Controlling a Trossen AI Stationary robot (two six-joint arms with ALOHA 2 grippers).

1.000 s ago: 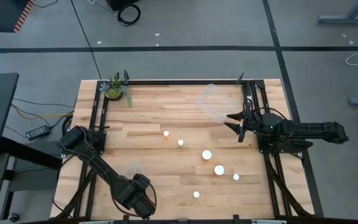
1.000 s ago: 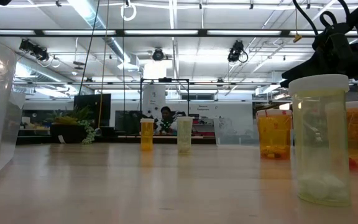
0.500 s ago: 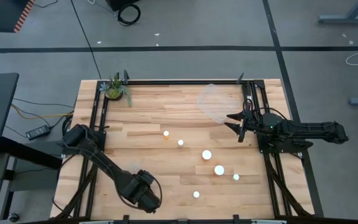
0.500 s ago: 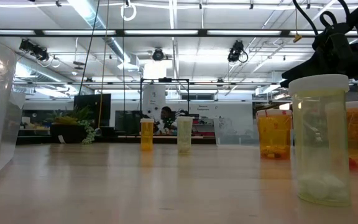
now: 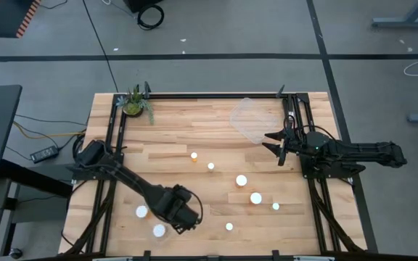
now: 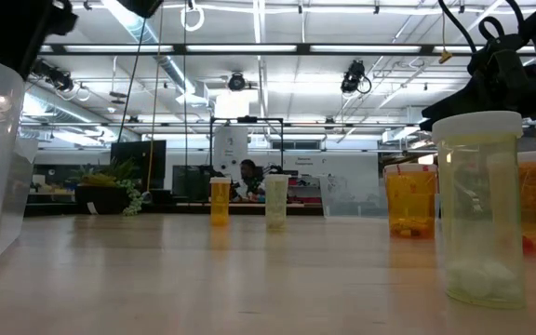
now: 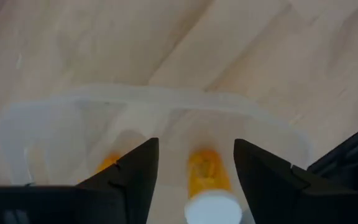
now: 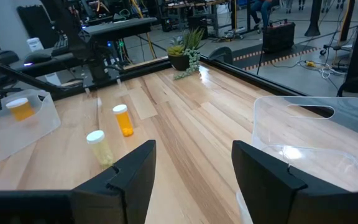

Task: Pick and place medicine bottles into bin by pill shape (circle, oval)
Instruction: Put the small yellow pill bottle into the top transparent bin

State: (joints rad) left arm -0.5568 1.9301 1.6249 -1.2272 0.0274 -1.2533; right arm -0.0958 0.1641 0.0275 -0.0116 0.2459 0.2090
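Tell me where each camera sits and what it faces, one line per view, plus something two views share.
High: overhead, straight down on the table; shows left claw, right claw.
Low: table height, level across medicine bottles into the room; right arm upper right.
Left wrist: down past its fingers into a clear bin.
Right wrist: across the table past its fingers toward the plant.
Shared: high and right wrist both show the plant.
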